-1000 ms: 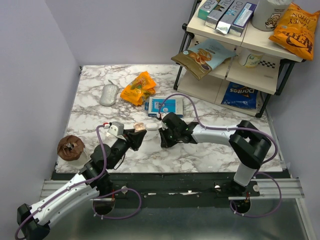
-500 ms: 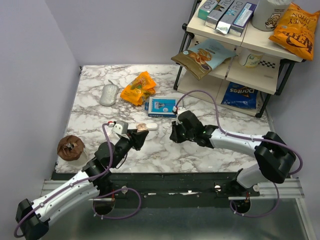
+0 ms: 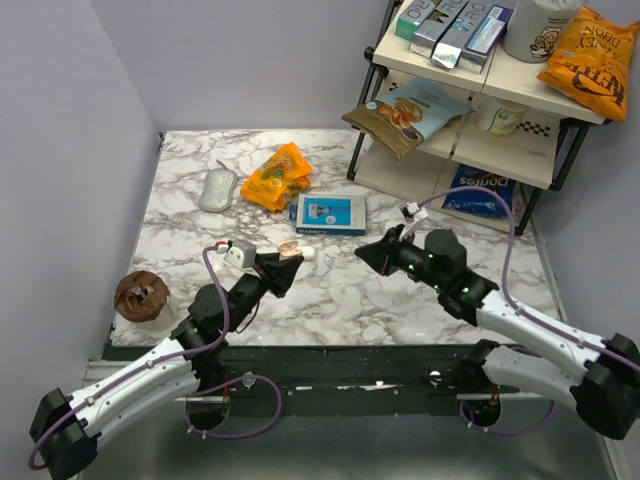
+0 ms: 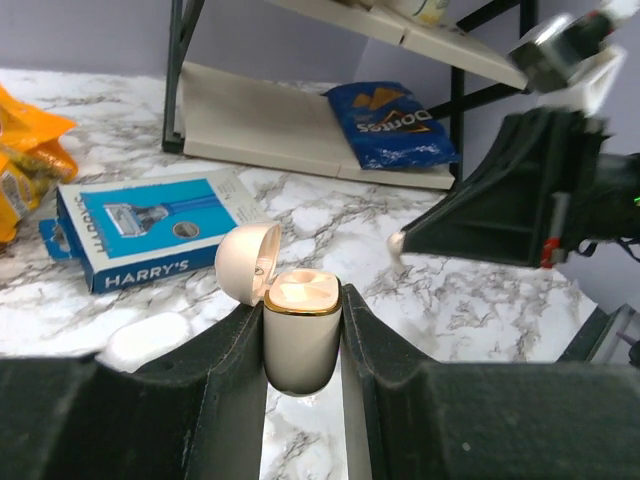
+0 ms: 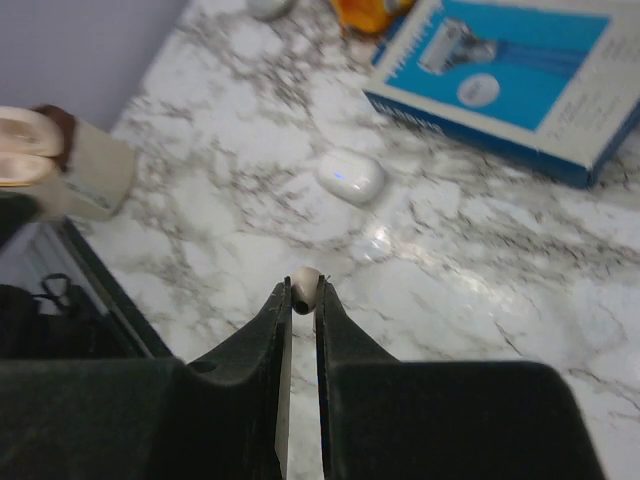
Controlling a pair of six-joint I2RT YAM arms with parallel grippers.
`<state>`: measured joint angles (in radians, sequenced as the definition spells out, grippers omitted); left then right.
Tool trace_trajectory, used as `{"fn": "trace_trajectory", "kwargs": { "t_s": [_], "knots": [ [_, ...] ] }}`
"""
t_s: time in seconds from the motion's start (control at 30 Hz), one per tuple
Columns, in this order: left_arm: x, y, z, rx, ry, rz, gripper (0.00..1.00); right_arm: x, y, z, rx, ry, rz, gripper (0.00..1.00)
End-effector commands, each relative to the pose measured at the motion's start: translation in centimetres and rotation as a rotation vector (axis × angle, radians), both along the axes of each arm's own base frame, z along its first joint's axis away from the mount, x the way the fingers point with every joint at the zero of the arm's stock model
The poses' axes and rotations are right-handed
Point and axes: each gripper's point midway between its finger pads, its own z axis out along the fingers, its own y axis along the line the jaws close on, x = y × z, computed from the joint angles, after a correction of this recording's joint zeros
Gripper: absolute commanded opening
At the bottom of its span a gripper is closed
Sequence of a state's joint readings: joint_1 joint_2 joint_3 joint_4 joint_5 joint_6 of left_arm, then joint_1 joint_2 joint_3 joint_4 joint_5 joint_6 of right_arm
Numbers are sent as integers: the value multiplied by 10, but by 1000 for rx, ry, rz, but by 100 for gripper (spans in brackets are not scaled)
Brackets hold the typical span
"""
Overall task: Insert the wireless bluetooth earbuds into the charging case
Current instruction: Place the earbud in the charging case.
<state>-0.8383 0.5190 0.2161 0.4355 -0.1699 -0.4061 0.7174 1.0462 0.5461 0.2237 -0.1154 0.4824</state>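
Observation:
My left gripper [image 4: 303,318] is shut on the charging case [image 4: 300,345]. It is a cream-white case with a gold rim, held upright above the table with its lid [image 4: 245,262] hinged open. From above, the case [image 3: 288,250] sits left of centre. My right gripper [image 5: 304,285] is shut on one cream earbud [image 5: 305,277], pinched at the fingertips above the marble. The left wrist view shows that earbud [image 4: 397,243] to the right of the case and apart from it. Whether an earbud lies inside the case is unclear.
A small white pill-shaped thing [image 3: 305,253] lies on the marble beside the case. Behind it are a blue Harry's box [image 3: 330,213], an orange snack bag [image 3: 277,175] and a grey mouse [image 3: 217,188]. A pale bin with a brown bag lining stands front left, a shelf rack [image 3: 480,110] back right.
The right arm has swung back to the right, away from the left gripper, carrying the earbud. The left gripper with the case has barely moved.

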Motion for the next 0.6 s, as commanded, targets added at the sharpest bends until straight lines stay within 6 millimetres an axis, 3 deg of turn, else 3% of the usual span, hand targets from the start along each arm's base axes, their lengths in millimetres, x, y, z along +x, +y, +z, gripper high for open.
{"fn": "trace_trajectory", "kwargs": {
  "t_s": [0.0,0.03,0.13,0.3,0.57],
  "knots": [
    [-11,-16,31,-65,-140,-105,0,-23,3,82,200,-219,106,1],
    [-12,-19,34,-68,-155,-119,0,-31,-3,101,232,-274,112,1],
    [-18,-34,46,-84,-220,-195,0,-50,-13,127,269,-375,153,1],
    [-24,-68,69,-100,-336,-343,0,-77,-22,153,320,-522,227,1],
    [-40,-91,105,-215,-579,-467,0,-95,-28,167,378,-588,270,1]
  ]
}}
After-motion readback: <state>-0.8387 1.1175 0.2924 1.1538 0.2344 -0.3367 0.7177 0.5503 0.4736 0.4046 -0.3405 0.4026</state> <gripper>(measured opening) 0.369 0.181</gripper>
